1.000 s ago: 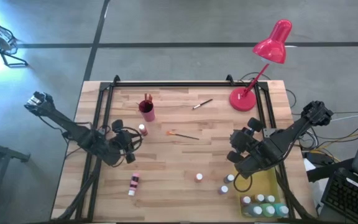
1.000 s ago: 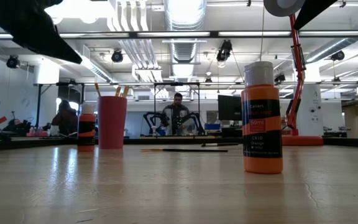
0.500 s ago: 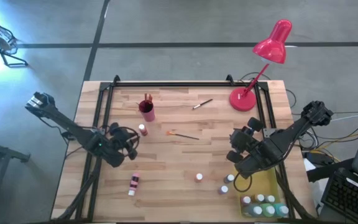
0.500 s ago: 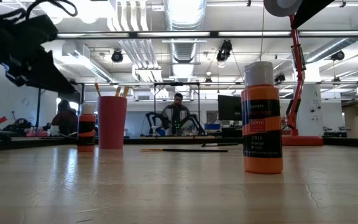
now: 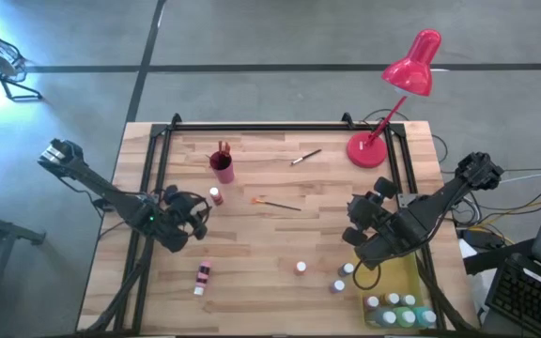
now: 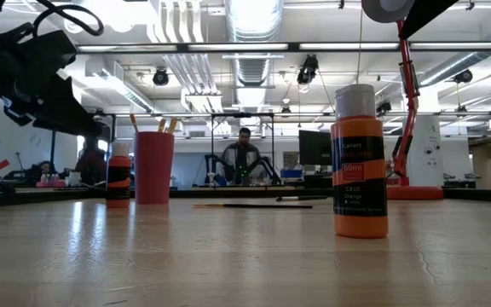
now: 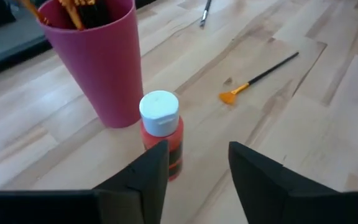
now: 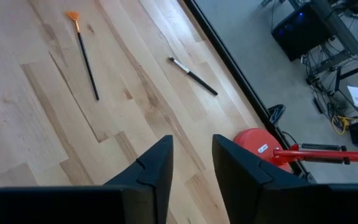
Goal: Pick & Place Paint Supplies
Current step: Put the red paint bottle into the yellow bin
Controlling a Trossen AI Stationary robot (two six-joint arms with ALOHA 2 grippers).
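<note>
My left fingers (image 7: 194, 165) are hovering parted, empty, facing the red bottle (image 7: 161, 134) at twelve o'clock; next, advancing to straddle it. Right fingers (image 8: 191, 158) waiting, narrowly parted.

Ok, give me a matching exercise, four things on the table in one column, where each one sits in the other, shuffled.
Things:
1. pink cup
2. orange-tipped brush
3. yellow tray
4. red lamp base

Places:
A. table's near right corner, holding white-capped bottles
B. far right, by the frame rail
C. lying flat mid-table
D. far left of centre, brushes standing in it

Pairs: 1-D, 2-C, 3-A, 4-B
</note>
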